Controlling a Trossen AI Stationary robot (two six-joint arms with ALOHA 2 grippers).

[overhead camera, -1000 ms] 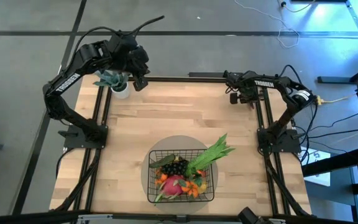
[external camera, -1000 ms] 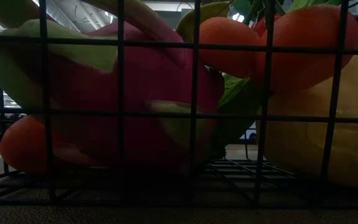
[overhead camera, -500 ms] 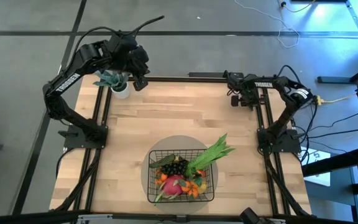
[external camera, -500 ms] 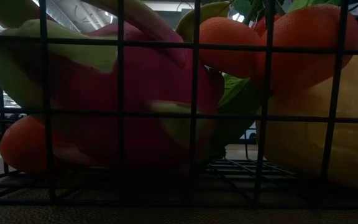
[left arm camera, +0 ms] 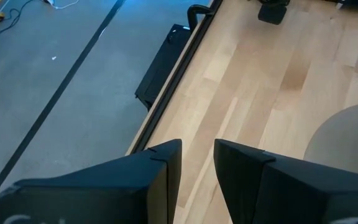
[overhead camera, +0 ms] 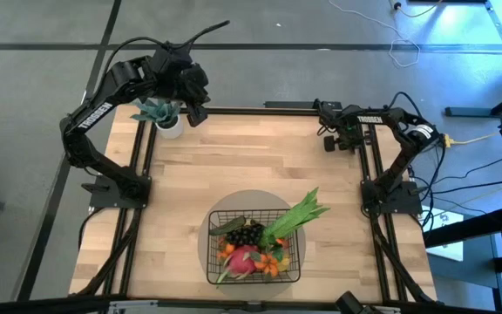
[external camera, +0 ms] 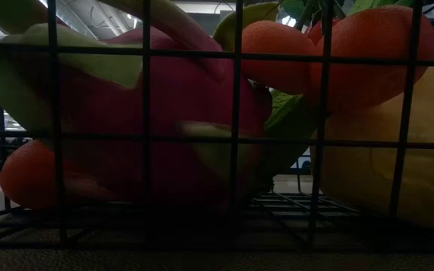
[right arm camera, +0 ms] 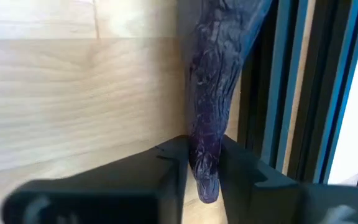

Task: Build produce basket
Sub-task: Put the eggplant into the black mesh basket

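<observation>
Right wrist view: my right gripper (right arm camera: 202,150) pinches a long purple vegetable (right arm camera: 215,74), fingers barely parted, its length pointing straight ahead. In the high view, the basket (overhead camera: 211,253) lies at seven o'clock from me

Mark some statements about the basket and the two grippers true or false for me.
1. A pink dragon fruit lies in the basket. True.
2. The left gripper holds an orange. False: it is open and empty, beside the potted plant.
3. Green stalks stick out past the basket's rim. True.
4. The right gripper hangs over the basket. False: it is at the table's far right corner, at a dark purple thing.
</observation>
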